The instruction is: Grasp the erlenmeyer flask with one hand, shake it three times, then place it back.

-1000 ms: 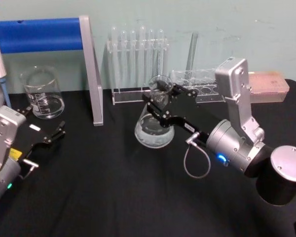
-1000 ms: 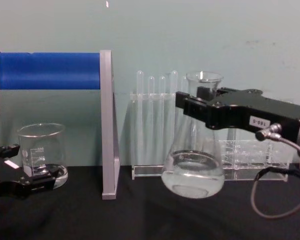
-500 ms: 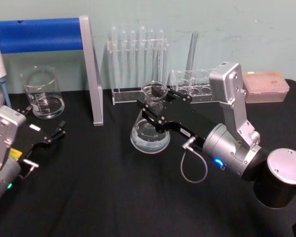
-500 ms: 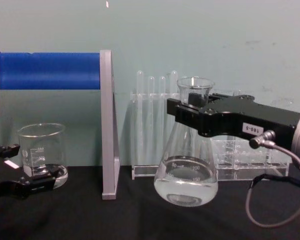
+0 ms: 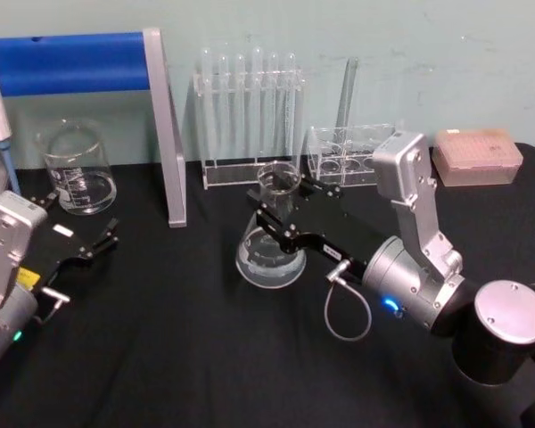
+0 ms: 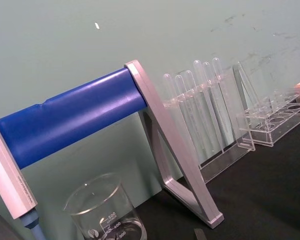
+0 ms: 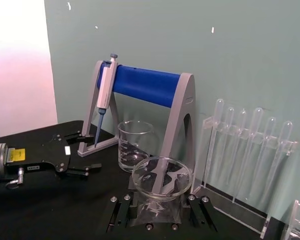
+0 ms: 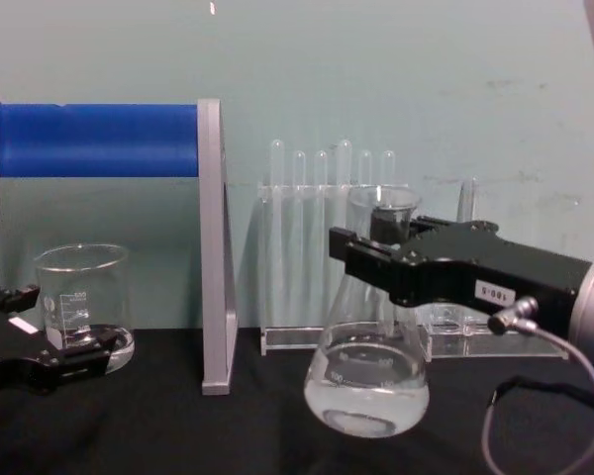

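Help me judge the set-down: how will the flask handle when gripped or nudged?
Probably fragile and slippery: the flask is clear glass, held by the right gripper at its narrow neck. Likely bottom-heavy and hard to tip: liquid sits low in its wide base. It may slosh if jerked. The left gripper lies idle.

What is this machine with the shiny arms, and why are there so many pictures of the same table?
It is a robot with two arms, each ending in a gripper. Four cameras ride on it: one on its head looking down, one on its chest looking across, and one on each wrist. The right gripper is shut around the neck of an erlenmeyer flask with clear liquid in it. The left gripper rests open near a glass beaker. On the black table there are also a rack of test tubes and a blue pipette stand.
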Motion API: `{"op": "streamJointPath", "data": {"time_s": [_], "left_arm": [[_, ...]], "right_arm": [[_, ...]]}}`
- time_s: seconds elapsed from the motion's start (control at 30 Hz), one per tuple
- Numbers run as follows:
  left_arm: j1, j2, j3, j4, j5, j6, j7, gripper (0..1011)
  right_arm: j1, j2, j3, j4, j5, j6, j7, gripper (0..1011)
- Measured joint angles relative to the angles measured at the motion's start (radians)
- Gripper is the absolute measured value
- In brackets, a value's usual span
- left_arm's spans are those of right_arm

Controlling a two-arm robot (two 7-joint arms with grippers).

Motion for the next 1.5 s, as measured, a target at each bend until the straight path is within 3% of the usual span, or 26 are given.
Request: {"op": "streamJointPath", "data": {"time_s": [0.33, 1.5], "left_arm": [[0.000, 0.000, 0.000, 0.000, 0.000, 0.000, 0.000, 1001], [0.000, 0.000, 0.000, 0.000, 0.000, 0.000, 0.000, 1001]], "right_arm": [[-0.004, -0.007, -0.015, 0.039, -0.003, -0.027, 0.017, 450], [-0.027, -0.024, -0.040, 0.092, -0.004, -0.031, 0.025, 450]]}}
